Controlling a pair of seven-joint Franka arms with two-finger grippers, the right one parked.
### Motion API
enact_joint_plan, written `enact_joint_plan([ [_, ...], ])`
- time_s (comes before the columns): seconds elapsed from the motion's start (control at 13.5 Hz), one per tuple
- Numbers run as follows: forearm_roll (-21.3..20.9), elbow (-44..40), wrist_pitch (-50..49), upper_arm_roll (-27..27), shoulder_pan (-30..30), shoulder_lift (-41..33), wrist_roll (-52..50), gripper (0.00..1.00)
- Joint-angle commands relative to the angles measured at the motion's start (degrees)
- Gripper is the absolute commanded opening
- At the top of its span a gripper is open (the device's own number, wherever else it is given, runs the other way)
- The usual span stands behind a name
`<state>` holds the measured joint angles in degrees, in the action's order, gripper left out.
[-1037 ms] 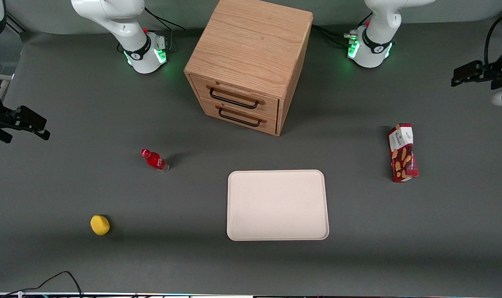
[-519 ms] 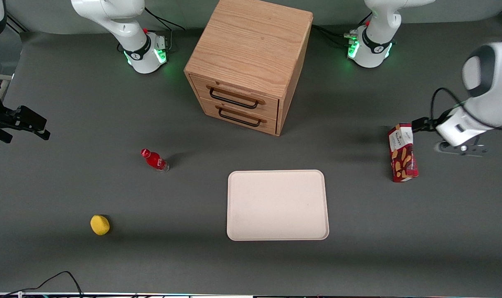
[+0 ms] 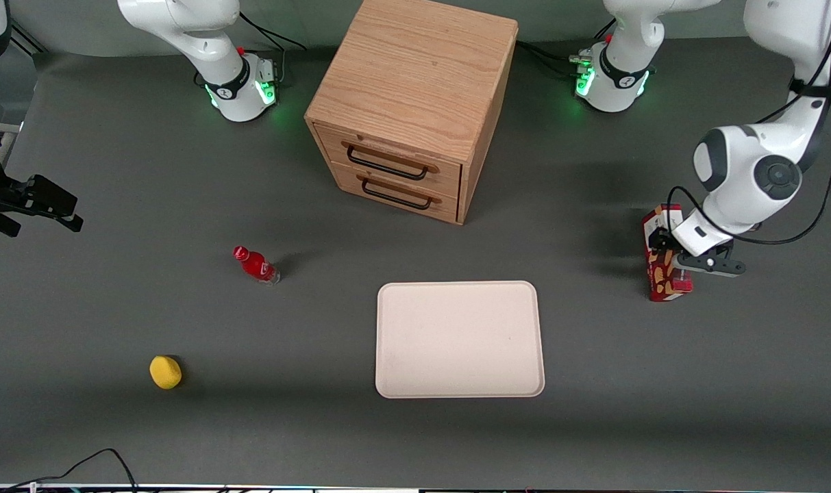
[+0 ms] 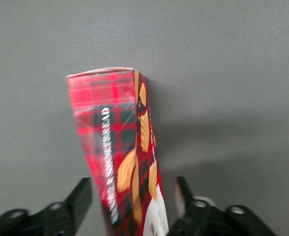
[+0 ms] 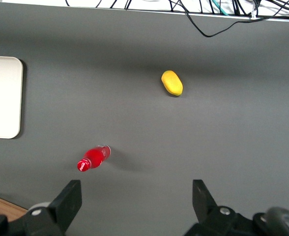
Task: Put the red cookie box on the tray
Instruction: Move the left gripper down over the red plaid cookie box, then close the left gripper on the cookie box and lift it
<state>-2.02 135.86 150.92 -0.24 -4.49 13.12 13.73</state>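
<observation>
I have the gripper (image 4: 133, 206) lowered over the red cookie box (image 3: 664, 272), which lies on the tabletop (image 3: 182, 171) toward the working arm's end, well apart from the tray (image 3: 460, 339). The jaws stand wide open, one on each long side of the box (image 4: 117, 152), with gray tabletop showing between each finger and the carton; they hold nothing yet. The jaws straddle the box near its white label end, and the rest of its length runs out ahead of them. I judge it a light, thin cardboard carton: stiff along its length but easy to crush across the faces, with a glossy print that may slip. I would close gently across the narrow width, nearer the middle, so it does not tip when lifted.
</observation>
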Motion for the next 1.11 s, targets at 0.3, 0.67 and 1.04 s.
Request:
enact_joint_plan([
  [0.3, 1.0, -0.9, -1.5, 0.2, 0.0, -1.3, 1.0, 0.0],
  [0.67, 5.2, -19.7, -33.4, -0.3, 0.4, -6.8, -0.8, 0.0],
  [1.04, 5.6, -51.0, -58.7, -10.2, 1.1, 0.8, -21.3, 0.0],
])
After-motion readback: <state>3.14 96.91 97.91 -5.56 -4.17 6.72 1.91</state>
